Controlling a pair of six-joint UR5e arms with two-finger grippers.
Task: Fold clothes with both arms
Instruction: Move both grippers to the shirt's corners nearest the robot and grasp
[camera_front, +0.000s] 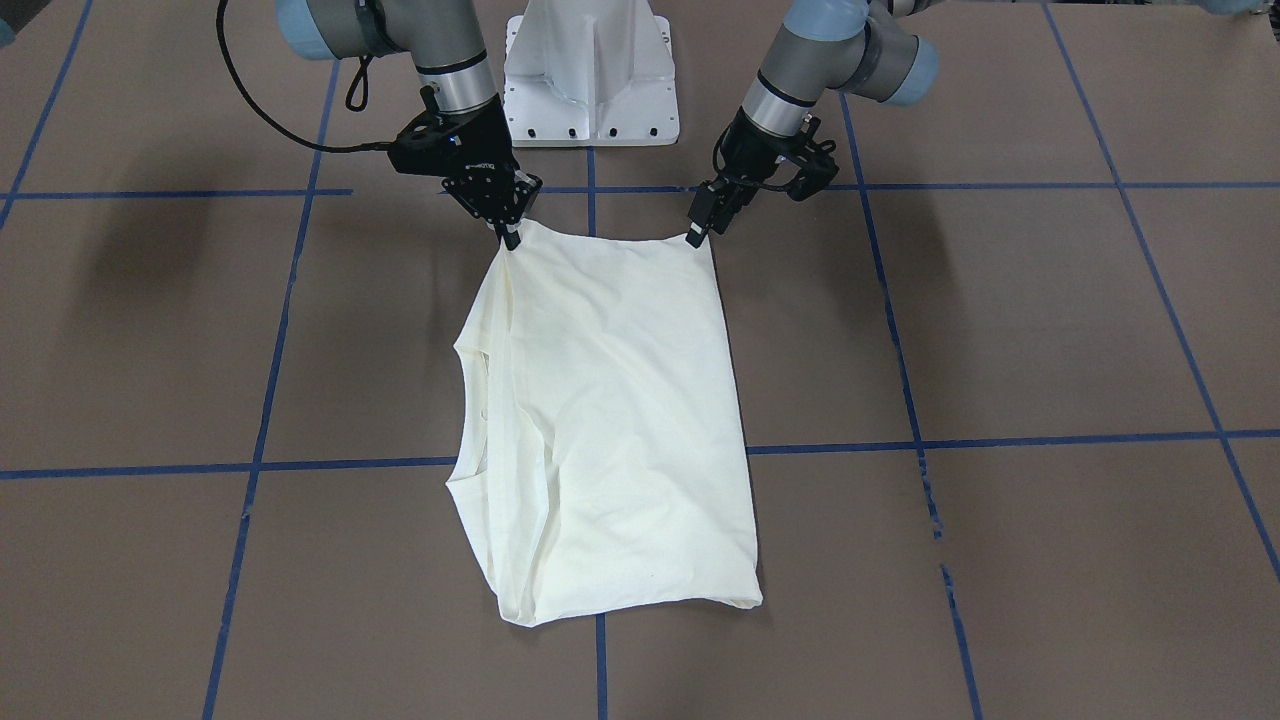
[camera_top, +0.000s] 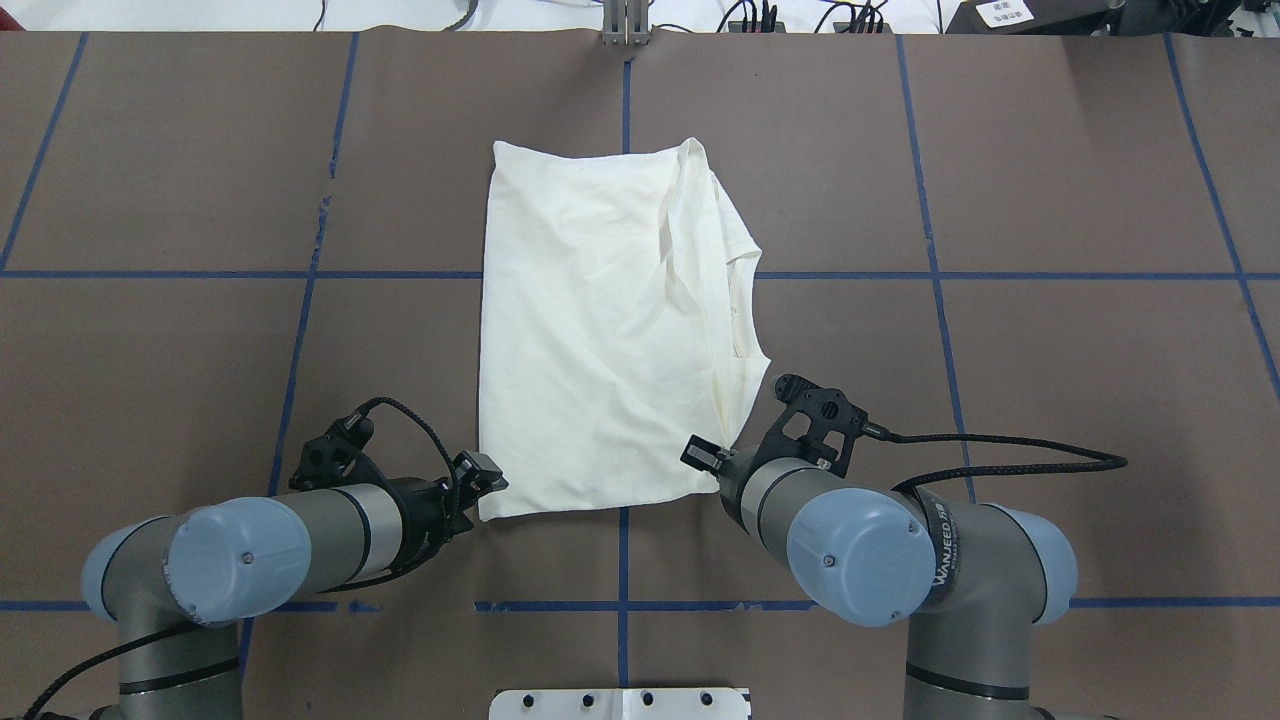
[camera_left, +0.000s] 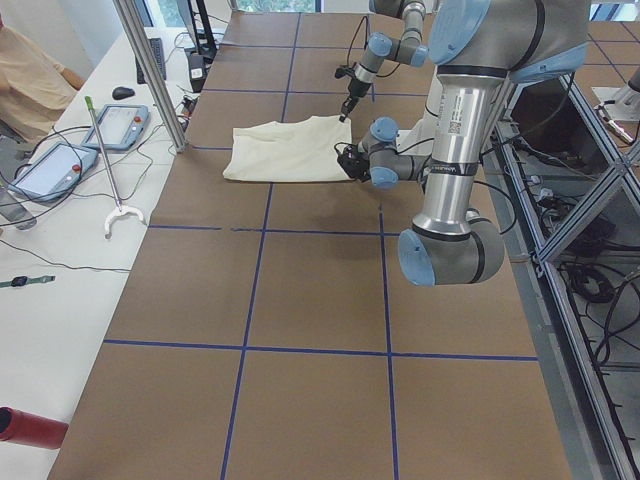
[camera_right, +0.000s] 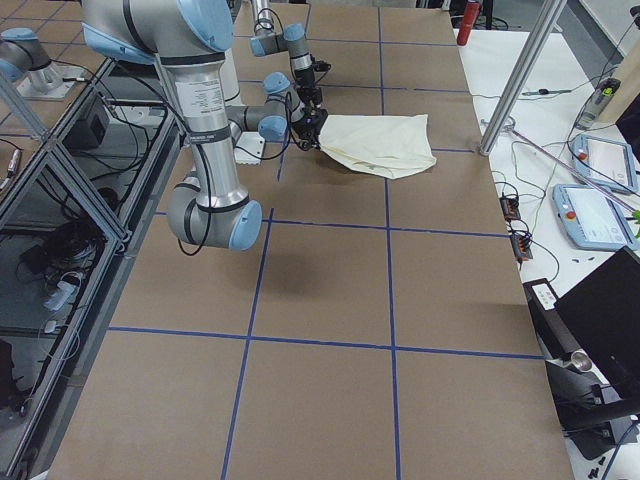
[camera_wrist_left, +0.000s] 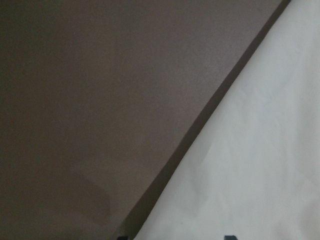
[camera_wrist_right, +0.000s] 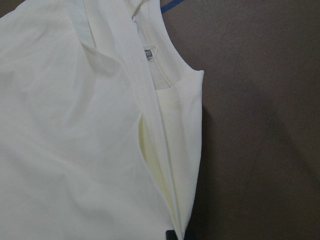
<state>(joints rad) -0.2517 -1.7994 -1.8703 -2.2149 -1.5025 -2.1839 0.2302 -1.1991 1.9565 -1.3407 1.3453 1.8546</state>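
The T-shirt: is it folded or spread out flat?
Folded: the T-shirt forms a compact rectangle, no sleeves stick out, and layers overlap along one edge.

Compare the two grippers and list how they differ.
The left gripper sits at the T-shirt's plain folded corner; the right gripper sits at the corner on the neck opening side. In the wrist views the left gripper's tips show apart, seemingly open, while the right gripper's tips meet on the fabric. Both are low at the edge nearest the robot.
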